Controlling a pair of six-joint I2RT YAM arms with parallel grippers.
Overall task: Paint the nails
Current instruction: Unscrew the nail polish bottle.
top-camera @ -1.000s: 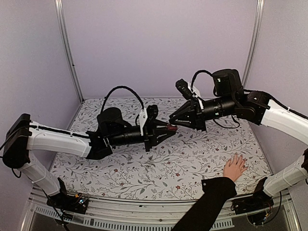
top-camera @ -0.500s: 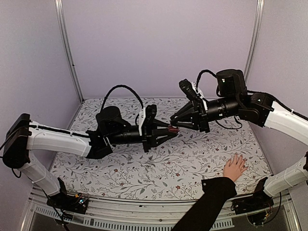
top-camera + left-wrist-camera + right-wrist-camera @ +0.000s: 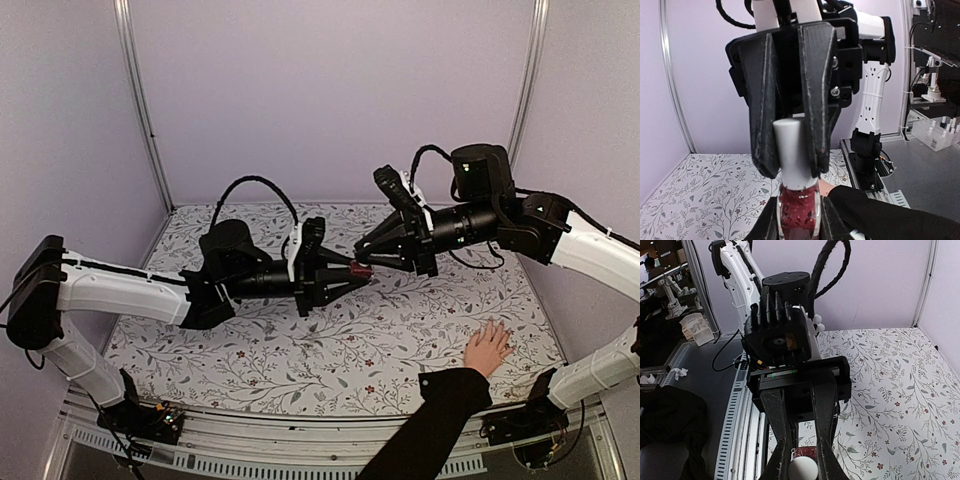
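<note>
A small dark-red bottle (image 3: pixel 358 269) hangs in the air over the middle of the table between both arms. My left gripper (image 3: pixel 350 270) is shut on its glass body (image 3: pixel 798 212). My right gripper (image 3: pixel 368 264) is shut on its white cap (image 3: pixel 792 152), which also fills the bottom of the right wrist view (image 3: pixel 804 471). A light-skinned hand (image 3: pixel 488 347) with a black sleeve (image 3: pixel 430 420) lies flat at the near right of the table, fingers spread. Its nails are too small to make out. Both grippers are well to the left of the hand and above it.
The floral tablecloth (image 3: pixel 300 350) covers the table. Lilac walls stand behind and at both sides, with metal posts (image 3: pixel 140 100) in the back corners. The left arm's black cable (image 3: pixel 250 190) loops above its wrist.
The right gripper and the bottle have shifted slightly right compared with a second ago. The hand has stayed still.
</note>
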